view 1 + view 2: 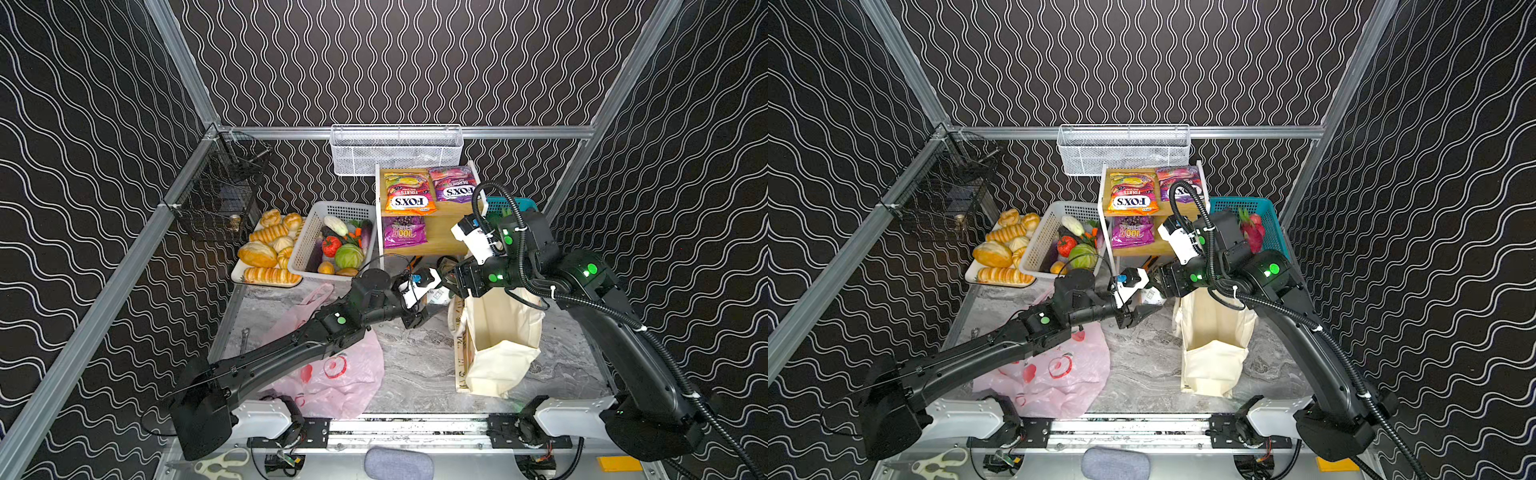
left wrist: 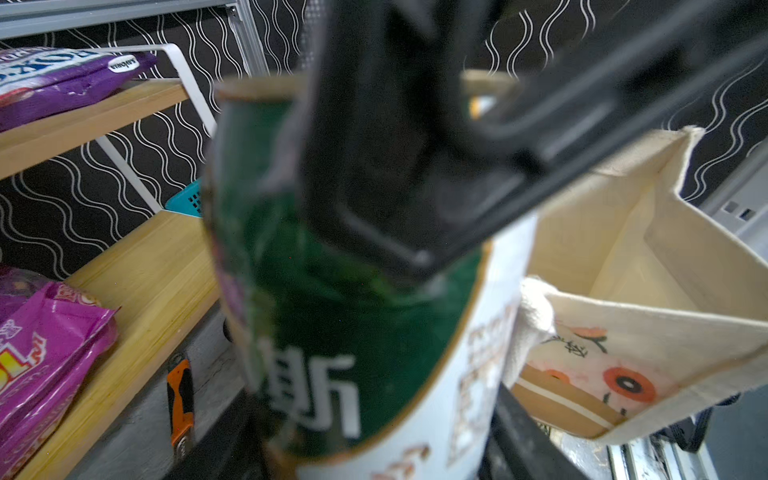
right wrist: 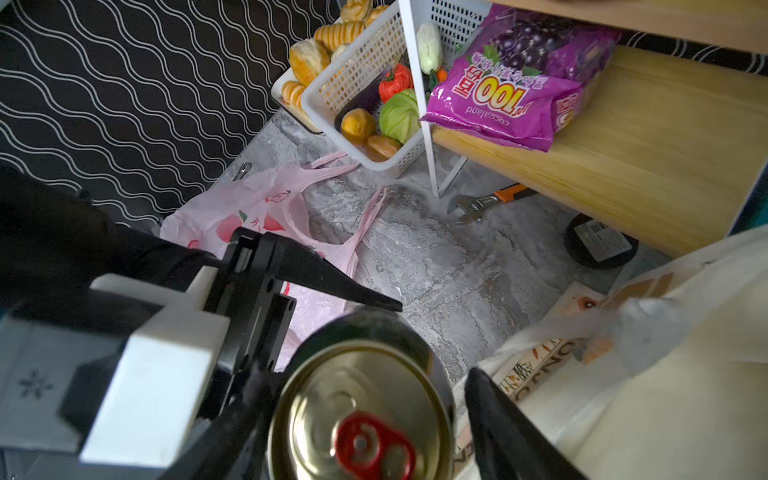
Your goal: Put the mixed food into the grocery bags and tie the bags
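Just right of centre in a top view, the green can [image 1: 437, 296] hangs beside the cream tote [image 1: 503, 332], fingers of left hand [image 1: 419, 319] closed on it and those of right hand [image 1: 446, 277] parted around it, seemingly a handover for bagging.

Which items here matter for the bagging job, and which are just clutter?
Job: green can, cream tote.

Lying about: wrench, scissors, black wire basket, white mesh basket, round black tin.
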`<action>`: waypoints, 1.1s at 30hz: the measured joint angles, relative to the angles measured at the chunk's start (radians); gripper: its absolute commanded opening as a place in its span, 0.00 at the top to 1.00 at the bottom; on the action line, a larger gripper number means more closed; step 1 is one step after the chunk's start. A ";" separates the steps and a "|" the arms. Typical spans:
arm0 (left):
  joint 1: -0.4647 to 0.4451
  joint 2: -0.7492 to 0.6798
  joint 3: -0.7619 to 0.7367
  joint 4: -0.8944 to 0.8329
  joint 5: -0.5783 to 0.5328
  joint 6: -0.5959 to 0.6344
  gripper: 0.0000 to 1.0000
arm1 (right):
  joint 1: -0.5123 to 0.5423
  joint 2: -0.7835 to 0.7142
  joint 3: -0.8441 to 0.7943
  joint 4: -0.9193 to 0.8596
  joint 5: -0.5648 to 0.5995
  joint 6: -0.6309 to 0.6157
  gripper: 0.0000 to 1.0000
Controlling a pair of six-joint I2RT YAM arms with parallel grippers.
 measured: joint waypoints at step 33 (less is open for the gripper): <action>0.000 0.038 0.126 -0.055 -0.048 -0.145 0.04 | 0.000 -0.306 -0.132 0.100 0.433 0.137 0.63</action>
